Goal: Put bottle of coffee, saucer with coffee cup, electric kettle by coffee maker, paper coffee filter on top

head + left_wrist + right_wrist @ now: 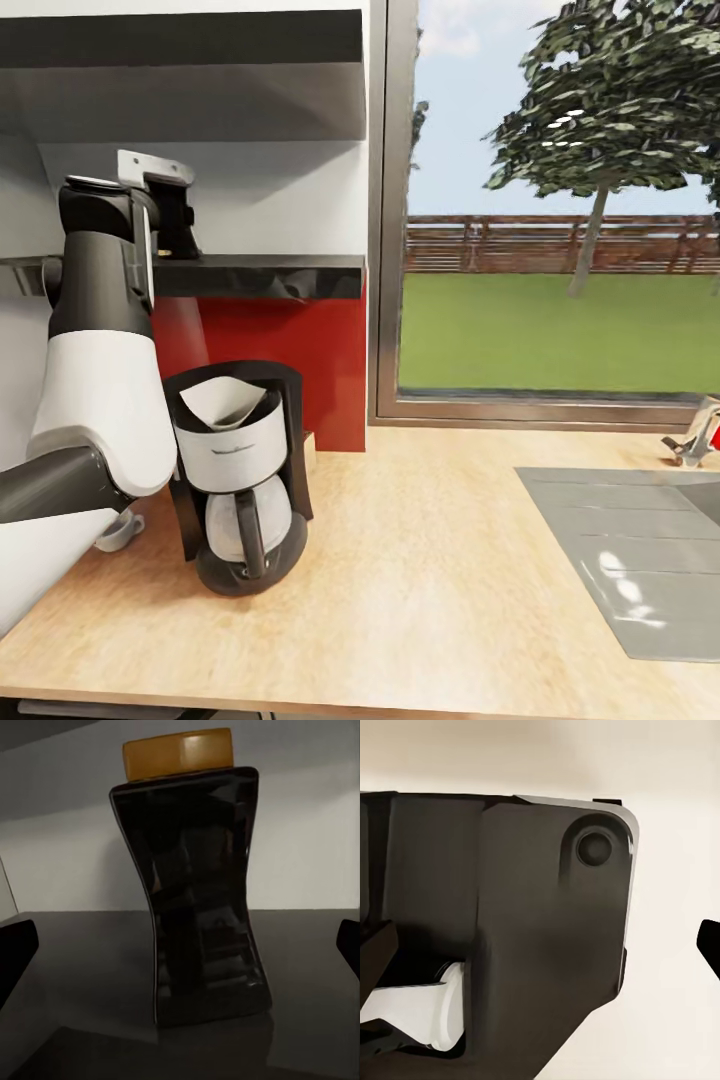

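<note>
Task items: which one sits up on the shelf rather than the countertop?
The bottle of coffee, black with a yellow-brown cap, stands on the kitchen shelf. The coffee maker and its paper coffee filter are on the kitchen countertop.

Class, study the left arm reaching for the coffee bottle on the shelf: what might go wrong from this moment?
1. The bottle of coffee stands tall and narrow-waisted on the glossy kitchen shelf; an off-centre nudge from the open left gripper may tip it.
2. The coffee maker, with the paper coffee filter resting loosely on top, stands below the shelf; a dropped bottle, or the left arm lowering, might knock the filter off.
</note>
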You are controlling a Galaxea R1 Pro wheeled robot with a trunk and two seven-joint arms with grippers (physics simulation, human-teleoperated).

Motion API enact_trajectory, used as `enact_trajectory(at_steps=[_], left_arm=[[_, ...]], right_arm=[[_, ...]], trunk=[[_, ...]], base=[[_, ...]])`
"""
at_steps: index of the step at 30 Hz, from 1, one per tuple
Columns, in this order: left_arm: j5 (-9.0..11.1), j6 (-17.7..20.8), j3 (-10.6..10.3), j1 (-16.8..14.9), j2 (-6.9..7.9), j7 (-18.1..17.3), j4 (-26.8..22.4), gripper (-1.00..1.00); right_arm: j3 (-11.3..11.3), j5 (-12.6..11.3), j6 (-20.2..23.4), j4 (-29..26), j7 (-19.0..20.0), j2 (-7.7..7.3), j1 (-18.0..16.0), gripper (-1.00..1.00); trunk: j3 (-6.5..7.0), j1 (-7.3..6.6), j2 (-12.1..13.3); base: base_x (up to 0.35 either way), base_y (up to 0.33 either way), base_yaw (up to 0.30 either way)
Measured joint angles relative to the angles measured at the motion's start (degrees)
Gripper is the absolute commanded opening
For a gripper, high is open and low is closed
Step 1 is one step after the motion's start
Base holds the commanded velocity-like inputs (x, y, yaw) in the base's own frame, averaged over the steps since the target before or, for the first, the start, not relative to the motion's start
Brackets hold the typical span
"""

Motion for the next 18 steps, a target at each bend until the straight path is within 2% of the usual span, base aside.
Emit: enact_trajectory(at_steps=[7,12,18], left_arm=[[0.1,0.0,0.0,0.0,0.04,0.0,-0.1,1.00],[1.7,0.0,-0.1,0.0,0.11,0.0,-0.2,1.00],[2.4,-0.5,-0.2,0.0,0.14,0.1,-0.3,1.00]], right_arm=[[0.0,0.0,0.0,0.0,0.0,0.00,0.0,1.00],[0.0,0.0,0.0,0.0,0.0,0.00,0.0,1.00],[0.0,0.0,0.0,0.0,0.0,0.00,0.0,1.00]], trunk=[[0.00,-0.01,0.0],[0.00,-0.01,0.0],[0.00,0.00,0.0]], base=[[0.079,0.000,0.000],[0.241,0.000,0.000],[0.058,0.000,0.000]])
